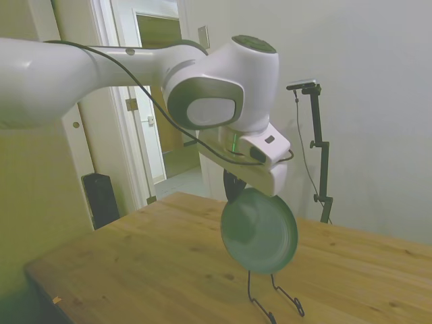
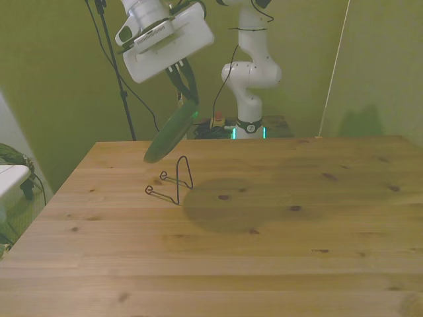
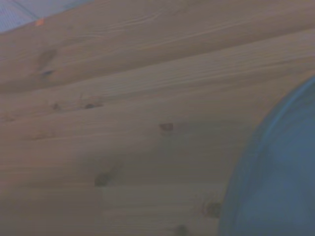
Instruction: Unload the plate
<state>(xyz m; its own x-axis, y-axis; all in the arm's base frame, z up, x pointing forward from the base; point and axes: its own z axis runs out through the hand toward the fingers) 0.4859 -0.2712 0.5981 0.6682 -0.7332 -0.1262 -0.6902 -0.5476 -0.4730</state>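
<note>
Pale-walled room: my tool (image 2: 187, 92) pinches the round dull-green plate (image 1: 259, 231) by its top rim, hanging edge-down just above the thin black wire stand (image 2: 174, 181) on the wooden desk (image 2: 277, 224).

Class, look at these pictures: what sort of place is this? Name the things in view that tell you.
Probably a robotics lab in an ordinary indoor room: a white Franka arm is mounted behind a bare wooden table, its gripper lifting a green plate above a wire stand, with a doorway behind.

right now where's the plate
The plate hangs tilted in the air from the gripper, clear above the black wire stand, toward the front view's left of the table.
</note>
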